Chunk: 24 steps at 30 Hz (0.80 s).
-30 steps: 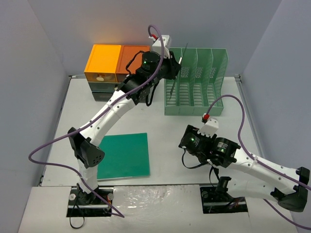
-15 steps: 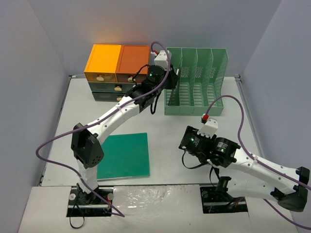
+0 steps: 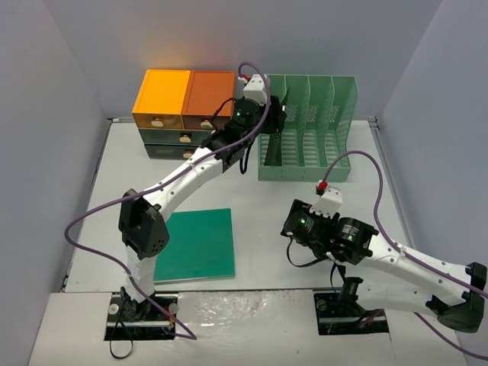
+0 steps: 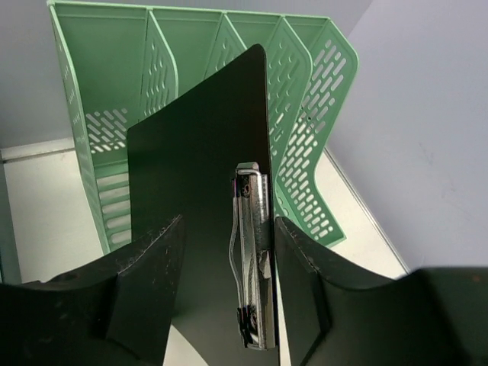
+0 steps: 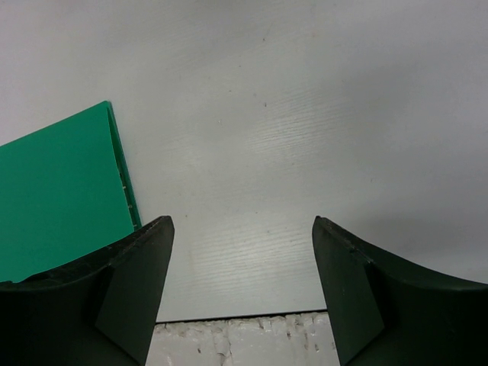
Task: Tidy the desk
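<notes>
"The desk point(image 3: 305, 221): where is it, and what is on it?"

"It is the white tabletop that fills the floor between grey walls point(image 3: 69, 114). A green file rack point(image 3: 320, 126) and an orange-topped drawer unit point(image 3: 183, 99) stand along its far edge. A green book point(image 3: 196, 244) lies flat near the front left."

"What is the left gripper doing?"

"The left gripper point(image 4: 229, 252) is up at the rack's leftmost slot. Its fingers point(image 4: 152, 282) are parted around a black clipboard point(image 4: 191, 183), which stands on edge with its metal clip point(image 4: 252, 259) toward the wrist camera. From above, the arm hides most of the board. I cannot tell whether its lower edge touches the rack's floor."

"And the right one?"

"The right gripper point(image 5: 240, 225) hangs low over bare desk near the front, with its jaws spread wide and nothing between them. Its wrist view cuts the book off at the left edge, so only one corner shows. From above, the fingers are hidden under the wrist."
</notes>
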Each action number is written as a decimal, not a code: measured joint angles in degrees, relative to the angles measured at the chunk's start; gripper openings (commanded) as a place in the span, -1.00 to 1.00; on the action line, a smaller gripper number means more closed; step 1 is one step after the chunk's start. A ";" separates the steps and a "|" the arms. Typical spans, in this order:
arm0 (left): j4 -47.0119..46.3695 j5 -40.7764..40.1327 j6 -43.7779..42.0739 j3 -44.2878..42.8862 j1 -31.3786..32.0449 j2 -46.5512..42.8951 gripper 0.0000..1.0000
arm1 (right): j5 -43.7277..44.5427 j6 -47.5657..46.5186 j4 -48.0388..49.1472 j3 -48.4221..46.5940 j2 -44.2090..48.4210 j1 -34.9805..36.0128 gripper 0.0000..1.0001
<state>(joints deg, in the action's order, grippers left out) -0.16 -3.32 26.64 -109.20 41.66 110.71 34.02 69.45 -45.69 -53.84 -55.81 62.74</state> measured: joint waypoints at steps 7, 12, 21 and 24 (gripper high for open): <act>-0.36 0.31 -2.26 -4.24 -1.82 4.71 -0.10 | -0.13 -0.04 -0.02 0.01 0.22 0.13 0.40; -0.43 0.54 -4.76 -6.94 -2.72 8.69 0.02 | -0.22 -0.36 -0.13 -0.09 0.14 0.37 0.40; -0.32 0.03 -9.73 -13.40 -3.24 12.78 0.62 | -0.42 -0.68 -0.62 -1.39 -1.09 1.34 0.40; -0.52 -0.24 -11.58 -14.02 -3.33 13.31 0.77 | -0.46 -0.60 -0.84 -1.47 -1.09 1.73 0.40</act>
<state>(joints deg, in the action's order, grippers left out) -0.68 -3.57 15.06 -123.22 38.33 124.02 33.56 68.85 -46.53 -55.31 -56.90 64.47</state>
